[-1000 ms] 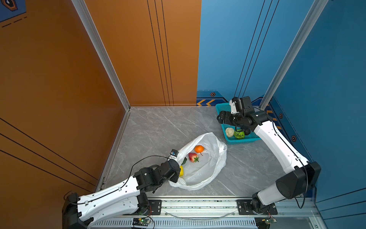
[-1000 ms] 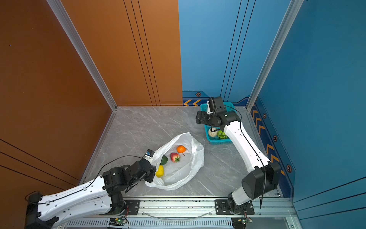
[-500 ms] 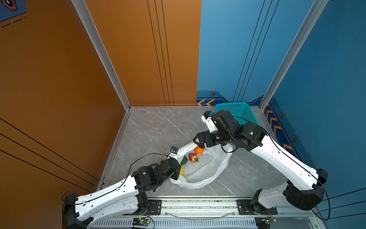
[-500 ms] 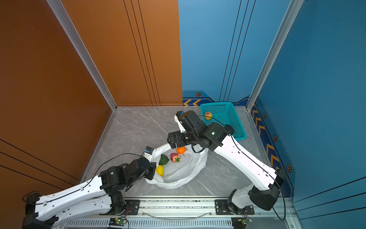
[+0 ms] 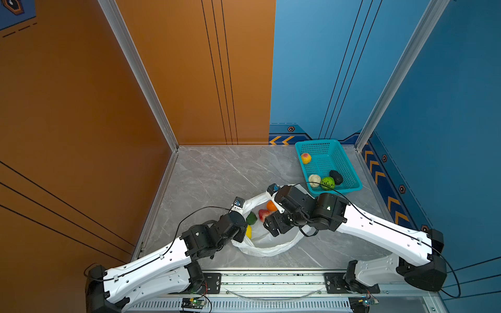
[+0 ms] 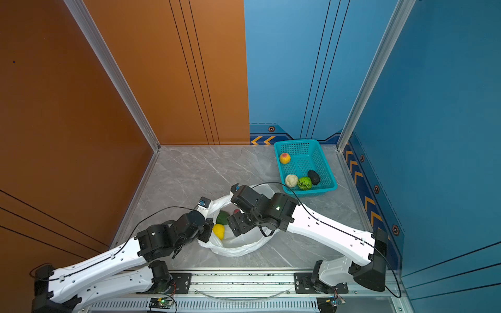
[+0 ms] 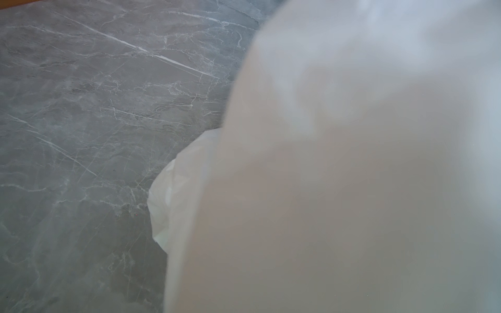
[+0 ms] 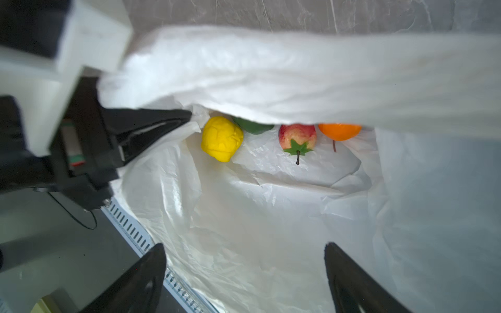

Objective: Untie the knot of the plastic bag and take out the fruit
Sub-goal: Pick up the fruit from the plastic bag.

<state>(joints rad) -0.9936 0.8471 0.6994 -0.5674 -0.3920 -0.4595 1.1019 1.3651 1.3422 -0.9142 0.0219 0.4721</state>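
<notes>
Right fingers (image 8: 146, 271) gape over the thin white plastic bag (image 8: 271, 216); left fingers (image 8: 151, 122) pinch its rim. Reaching for the bumpy yellow fruit (image 8: 222, 142) may snag the drooping film.

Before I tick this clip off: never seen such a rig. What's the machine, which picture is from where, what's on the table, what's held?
Two robot arms, each ending in a two-fingered gripper, stand at a table. Both top views look down from overhead, nearly alike; each wrist view comes from a camera on an arm. On the table lie an open white bag and a teal basket. The basket holds four fruit; the bag holds four more: yellow, green, red, orange. The left gripper is shut, apparently pinching the bag's rim. The right gripper hangs open and empty over the bag's mouth.
</notes>
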